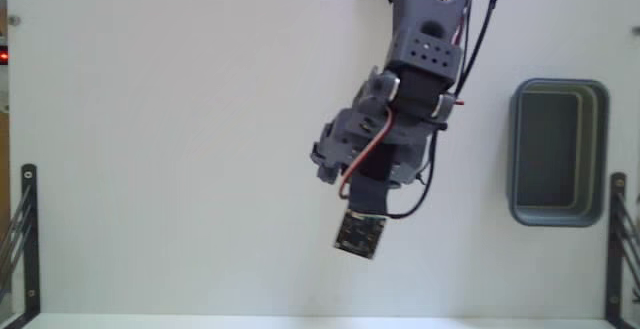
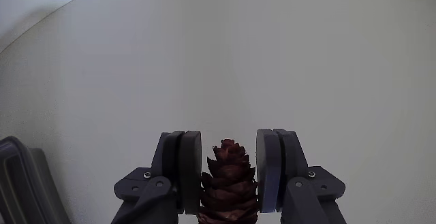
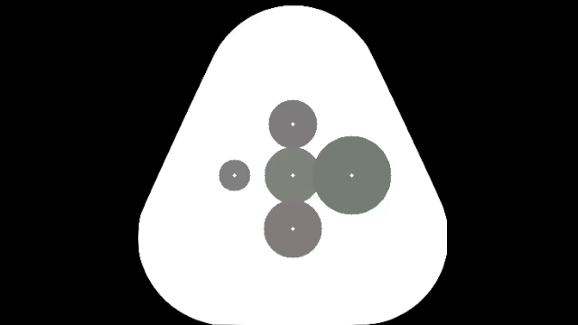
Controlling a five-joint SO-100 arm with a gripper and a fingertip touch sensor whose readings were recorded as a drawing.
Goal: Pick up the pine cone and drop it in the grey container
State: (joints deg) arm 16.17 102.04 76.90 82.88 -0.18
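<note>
One pine cone (image 2: 229, 183), low centre of the wrist view, sitting between the two fingers of the claw (image 2: 229, 163). Long axis runs up the frame, in line with the fingers; the narrower tip points toward the top of the frame, and the wider part runs off the bottom edge. Scales dark reddish-brown, overlapping.

Claw: closed down to the width of the cone. Left pad (image 2: 193, 169) meets the cone's side; right pad (image 2: 267, 169) sits against the lower scales on the other side, with a thin gap near the tip. The cone is gripped.

One grey tub (image 1: 558, 152), right of centre-right in the fixed view, long side running up and down the frame, darker inside. A dark grey corner of it shows at lower left of the wrist view (image 2: 24, 183).

One arm (image 1: 425, 64), entering from the top centre of the fixed view and reaching down toward the middle of the frame, left of the tub and apart from it. The cone is not visible in the fixed view; the arm covers it.

White table (image 1: 160, 149) fills both views.
</note>
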